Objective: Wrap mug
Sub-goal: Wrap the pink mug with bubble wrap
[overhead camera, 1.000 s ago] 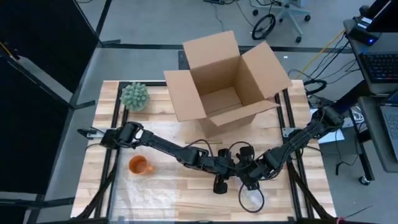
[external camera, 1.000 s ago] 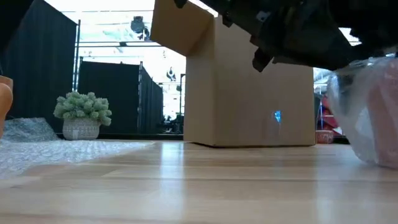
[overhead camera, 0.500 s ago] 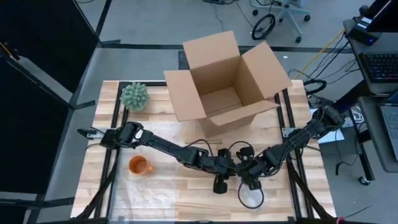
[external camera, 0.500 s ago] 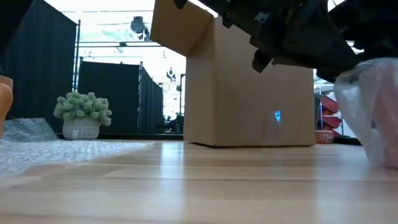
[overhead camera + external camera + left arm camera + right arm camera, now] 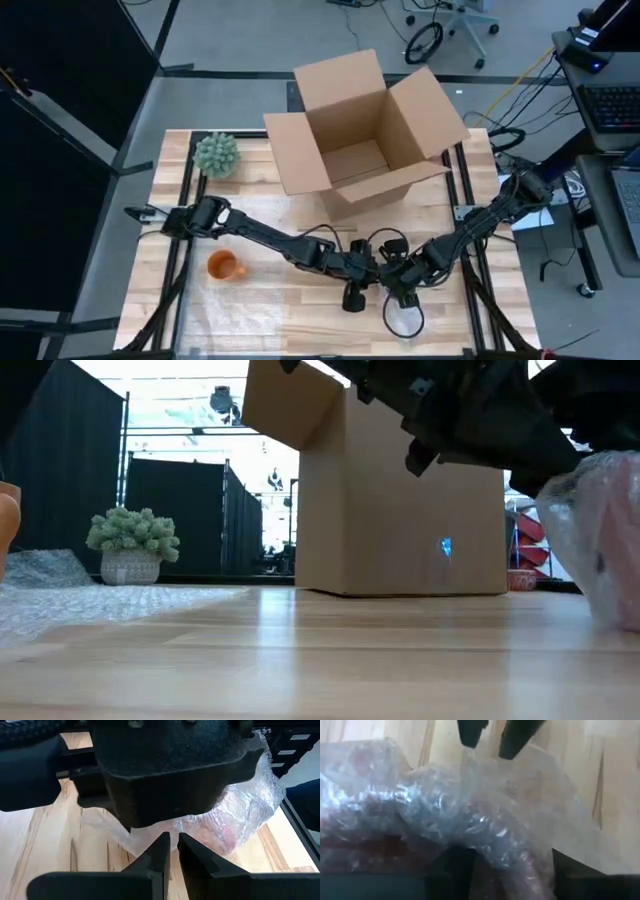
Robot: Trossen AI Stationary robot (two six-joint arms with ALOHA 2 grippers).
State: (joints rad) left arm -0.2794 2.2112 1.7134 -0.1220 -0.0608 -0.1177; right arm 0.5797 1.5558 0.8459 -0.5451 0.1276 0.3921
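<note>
A reddish mug bundled in clear bubble wrap (image 5: pixel 235 815) sits near the table's front centre and shows in the low view (image 5: pixel 600 540) under both arms. My right gripper (image 5: pixel 400 285) is shut on this bundle (image 5: pixel 420 820). From the left, my left gripper (image 5: pixel 172 847) meets the bundle with its fingers nearly shut beside it, not holding any wrap. An orange mug (image 5: pixel 222 265) stands bare at the front left on a flat bubble wrap sheet (image 5: pixel 240 310). My left gripper is at the bundle's side with no wrap between its two fingertips (image 5: pixel 470 732). It comes slanting down from the table's left. My right gripper has the wrapped mug between its two fingers (image 5: pixel 455 865), one on each side of the bundle (image 5: pixel 490 845). Whether the bundle rests on the table I cannot tell.
An open cardboard box (image 5: pixel 365 125) stands at the far centre. A small potted plant (image 5: pixel 215 155) is at the far left. A thin dark loop (image 5: pixel 403 318) lies by the front edge. The flat bubble wrap sheet lies between the orange mug and the arms.
The wrapped mug has shifted slightly toward the table's right edge with my right gripper. My right gripper keeps its hold.
</note>
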